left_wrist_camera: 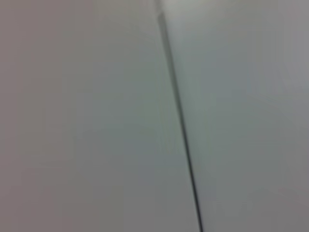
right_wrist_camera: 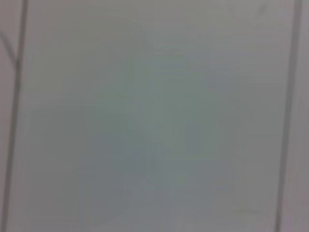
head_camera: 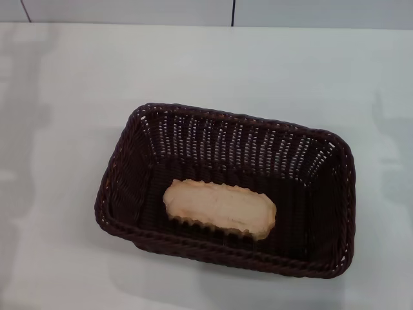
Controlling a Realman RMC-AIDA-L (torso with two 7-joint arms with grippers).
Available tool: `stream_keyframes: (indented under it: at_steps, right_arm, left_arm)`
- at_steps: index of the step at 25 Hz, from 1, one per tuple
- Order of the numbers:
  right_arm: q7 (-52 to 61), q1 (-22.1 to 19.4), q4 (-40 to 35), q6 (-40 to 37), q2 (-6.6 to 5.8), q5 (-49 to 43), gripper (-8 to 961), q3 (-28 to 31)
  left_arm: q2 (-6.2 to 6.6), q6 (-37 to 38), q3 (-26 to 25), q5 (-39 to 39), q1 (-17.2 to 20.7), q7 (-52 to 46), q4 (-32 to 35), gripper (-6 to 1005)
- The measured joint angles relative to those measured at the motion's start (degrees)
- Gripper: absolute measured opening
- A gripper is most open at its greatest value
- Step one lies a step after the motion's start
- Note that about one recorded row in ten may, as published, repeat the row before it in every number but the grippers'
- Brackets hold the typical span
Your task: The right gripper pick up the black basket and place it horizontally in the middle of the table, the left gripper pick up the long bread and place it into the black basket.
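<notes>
The black basket (head_camera: 129,155) stands on the white table (head_camera: 58,97), near the middle and slightly right, its long side running left to right with a small tilt. The long bread (head_camera: 219,208) lies flat inside it, on the basket floor toward the near wall, pointing left to right. Neither the left gripper nor the right gripper shows in any view. Both wrist views show only a blurred pale surface with thin dark seams.
A wall of pale panels with a dark vertical seam (head_camera: 232,13) rises behind the table's far edge. Faint shadows fall on the tabletop at the far left and far right.
</notes>
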Motion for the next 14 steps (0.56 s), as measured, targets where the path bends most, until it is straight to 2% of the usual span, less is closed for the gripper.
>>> stream_keyframes:
  at_steps: [1, 2, 3, 6, 7, 12, 14]
  right_arm:
    - [0.0, 0.0, 0.9, 3.2, 0.02, 0.0, 773, -0.9]
    - [0.1, -0.1, 2.1, 7.2, 0.04, 0.0, 773, -2.1]
    - [0.2, -0.1, 3.3, 10.6, 0.04, 0.1, 773, -3.0]
    - [2.9, 0.2, 8.2, 22.1, 0.04, 0.3, 773, -5.6]
    - [5.3, 0.6, 10.7, 26.9, 0.05, 0.3, 773, -6.4]
    - [16.0, 1.3, 19.7, 38.7, 0.15, 2.0, 773, -7.4]
    - [18.2, 1.3, 21.4, 40.2, 0.19, 3.2, 773, -7.5]
  left_arm:
    - [0.0, 0.0, 0.0, 0.0, 0.0, 0.0, 0.0, 781]
    - [-0.8, 2.1, -1.2, 1.3, -0.4, -5.6, 5.3, 781]
    - [-1.36, 2.6, -2.0, 1.6, -0.8, -7.3, 8.2, 781]
    - [-1.98, 2.7, -2.6, 1.8, -1.3, -7.4, 10.9, 782]
    - [-2.68, 2.6, -3.0, 1.9, -1.9, -6.2, 15.2, 782]
    - [-3.45, 2.4, -4.1, 1.4, -2.2, -5.2, 22.2, 782]
    - [-3.47, 2.3, -4.1, 1.4, -2.0, -5.3, 23.0, 782]
